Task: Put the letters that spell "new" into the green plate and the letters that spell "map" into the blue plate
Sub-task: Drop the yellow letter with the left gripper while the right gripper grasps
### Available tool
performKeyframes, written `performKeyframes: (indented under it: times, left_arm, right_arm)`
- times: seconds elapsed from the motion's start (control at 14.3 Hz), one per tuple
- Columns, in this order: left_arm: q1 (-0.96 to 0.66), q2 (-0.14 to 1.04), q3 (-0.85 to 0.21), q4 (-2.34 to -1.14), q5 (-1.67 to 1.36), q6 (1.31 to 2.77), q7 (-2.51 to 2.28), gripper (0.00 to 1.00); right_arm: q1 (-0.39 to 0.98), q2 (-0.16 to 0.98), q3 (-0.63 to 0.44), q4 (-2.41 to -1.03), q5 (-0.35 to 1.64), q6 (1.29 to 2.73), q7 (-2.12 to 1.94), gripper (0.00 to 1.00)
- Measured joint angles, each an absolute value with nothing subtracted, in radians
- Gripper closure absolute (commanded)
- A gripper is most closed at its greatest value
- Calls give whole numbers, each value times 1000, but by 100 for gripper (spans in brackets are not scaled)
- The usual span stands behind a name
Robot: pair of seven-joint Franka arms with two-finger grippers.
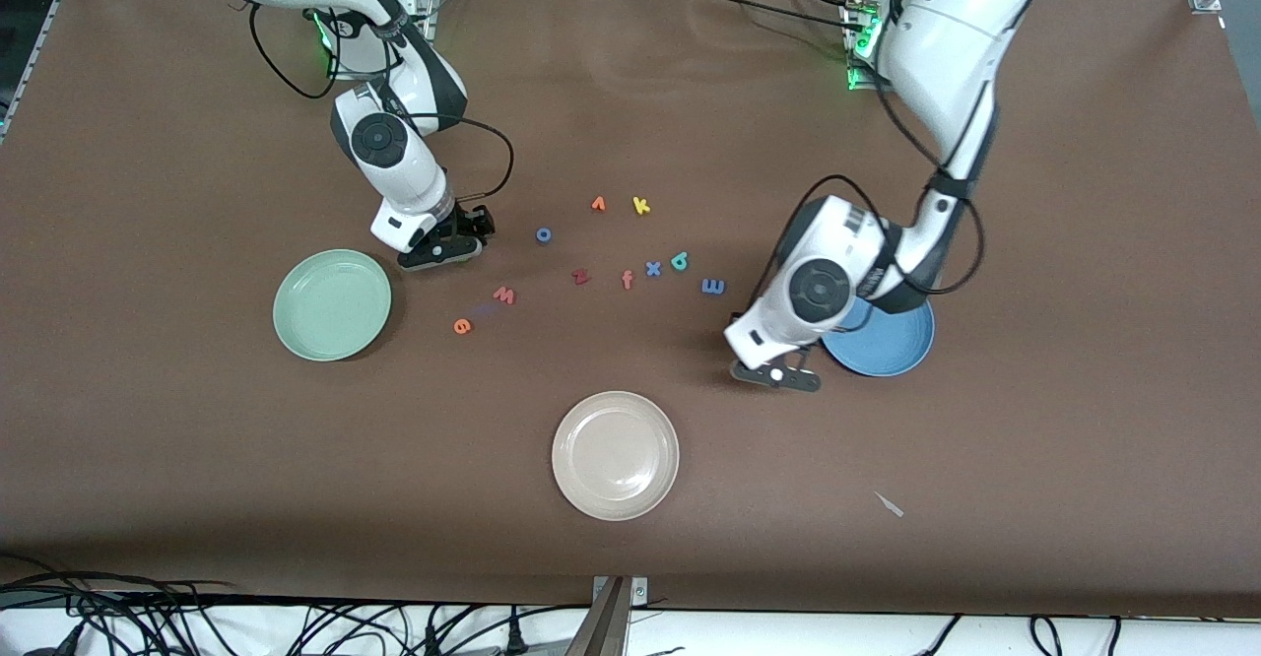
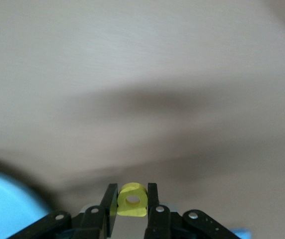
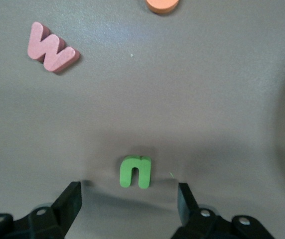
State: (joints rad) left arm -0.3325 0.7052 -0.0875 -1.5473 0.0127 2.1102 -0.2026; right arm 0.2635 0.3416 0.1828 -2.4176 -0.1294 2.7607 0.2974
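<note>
My left gripper (image 1: 778, 373) (image 2: 132, 193) is shut on the yellow p (image 2: 132, 199) and hangs over the bare table just beside the blue plate (image 1: 887, 346) (image 2: 3, 206). My right gripper (image 1: 448, 250) (image 3: 130, 201) is open and low over the table beside the green plate (image 1: 332, 303). The green n (image 3: 135, 172) lies flat just ahead of the gap between its fingers. The pink w (image 1: 504, 295) (image 3: 50, 47) and the orange e (image 1: 461, 325) (image 3: 162, 4) lie close by. The blue m (image 1: 713, 287) and the teal a (image 1: 679, 261) lie beside the left arm.
A beige plate (image 1: 616, 454) sits near the table's front edge. Other letters lie mid-table: orange v (image 1: 598, 204), yellow k (image 1: 640, 205), blue o (image 1: 543, 234), dark red z (image 1: 580, 276), orange f (image 1: 627, 280), blue x (image 1: 652, 268). A small scrap (image 1: 890, 504) lies toward the left arm's end.
</note>
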Motion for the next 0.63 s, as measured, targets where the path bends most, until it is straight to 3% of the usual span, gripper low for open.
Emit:
performKeyframes:
  times: [0.28, 0.35, 0.42, 0.49, 0.63]
  left_arm:
    - [-207, 638, -84, -1543, 13, 1973, 46, 100]
    - [-176, 633, -84, -1546, 13, 1962, 112, 90]
    - [-152, 632, -84, -1552, 13, 1957, 161, 55]
    - [-135, 633, -84, -1563, 13, 1957, 188, 1]
    - [-132, 633, -87, -1591, 13, 1957, 192, 0]
  right_arm:
    - [263, 347, 183, -2417, -132, 2769, 297, 51]
    - [263, 346, 183, -2417, -133, 2772, 297, 56]
    - [263, 347, 183, -2417, -133, 2773, 297, 62]
    - [262, 346, 182, -2417, -134, 2774, 297, 67]
    - [261, 345, 182, -2416, -134, 2779, 297, 76]
